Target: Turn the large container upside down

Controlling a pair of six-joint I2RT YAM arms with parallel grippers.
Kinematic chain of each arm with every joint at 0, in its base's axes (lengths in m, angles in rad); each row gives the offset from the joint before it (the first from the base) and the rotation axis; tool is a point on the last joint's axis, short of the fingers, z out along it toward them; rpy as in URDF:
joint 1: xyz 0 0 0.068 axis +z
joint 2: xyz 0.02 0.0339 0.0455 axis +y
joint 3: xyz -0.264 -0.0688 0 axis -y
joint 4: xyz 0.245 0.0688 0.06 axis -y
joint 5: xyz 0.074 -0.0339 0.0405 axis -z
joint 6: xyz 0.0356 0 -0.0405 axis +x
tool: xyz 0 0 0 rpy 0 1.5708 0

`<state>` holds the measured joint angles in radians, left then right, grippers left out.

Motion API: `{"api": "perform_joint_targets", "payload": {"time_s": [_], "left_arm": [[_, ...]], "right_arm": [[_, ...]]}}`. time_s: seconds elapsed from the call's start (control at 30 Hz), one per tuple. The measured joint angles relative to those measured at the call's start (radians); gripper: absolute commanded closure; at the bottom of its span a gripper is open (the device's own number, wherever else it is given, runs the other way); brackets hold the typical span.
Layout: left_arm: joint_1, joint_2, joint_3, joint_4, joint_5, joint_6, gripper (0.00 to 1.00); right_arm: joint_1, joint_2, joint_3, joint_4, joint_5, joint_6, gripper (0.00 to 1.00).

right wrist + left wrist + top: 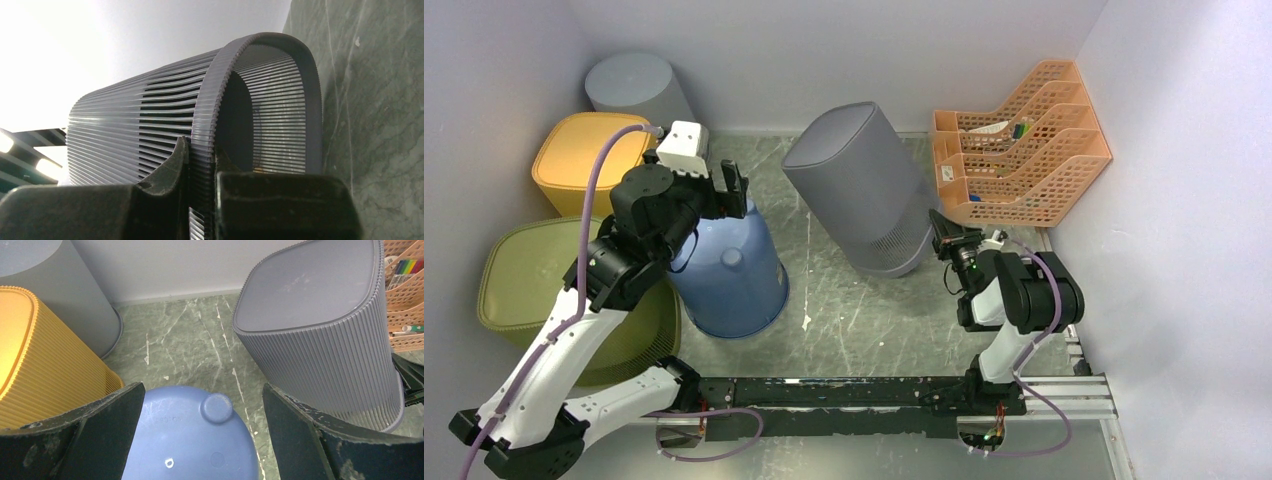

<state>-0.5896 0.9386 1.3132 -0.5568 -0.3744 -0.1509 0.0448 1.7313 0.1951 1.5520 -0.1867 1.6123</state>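
The large container (859,185) is a tall grey ribbed bin in the middle of the table. It leans with its closed base (305,285) up and toward the back, and its open rim (280,55) low at the right. My right gripper (944,232) is shut on that rim (202,150), one finger outside the slatted wall and one inside. My left gripper (729,190) hangs open over an upturned blue bin (195,440), its fingers (115,415) above and apart from it. The grey container stands just right of that gripper.
A yellow ribbed bin (584,160), an olive bin (534,280) and a round grey bin (629,85) crowd the left side. An orange perforated file rack (1024,140) stands at the back right against the wall. Walls close in the back and both sides.
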Motion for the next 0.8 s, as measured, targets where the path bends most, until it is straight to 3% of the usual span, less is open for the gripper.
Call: {"api": "perform_joint_targets", "payload": {"time_s": [0.43, 0.53, 0.73, 0.8], "left_arm": [[0.000, 0.005, -0.003, 0.007, 0.000, 0.000, 0.00], [0.000, 0.011, -0.007, 0.010, 0.001, 0.000, 0.00], [0.000, 0.023, -0.014, 0.013, 0.001, -0.004, 0.00], [0.000, 0.023, -0.014, 0.013, 0.000, -0.005, 0.00]], "right_arm": [[-0.027, 0.136, -0.029, 0.000, -0.069, -0.028, 1.00], [-0.026, 0.169, -0.035, -0.001, -0.100, -0.087, 0.83], [-0.028, 0.231, -0.048, -0.006, -0.152, -0.172, 0.69], [-0.033, 0.246, -0.050, -0.008, -0.166, -0.185, 0.55]]}}
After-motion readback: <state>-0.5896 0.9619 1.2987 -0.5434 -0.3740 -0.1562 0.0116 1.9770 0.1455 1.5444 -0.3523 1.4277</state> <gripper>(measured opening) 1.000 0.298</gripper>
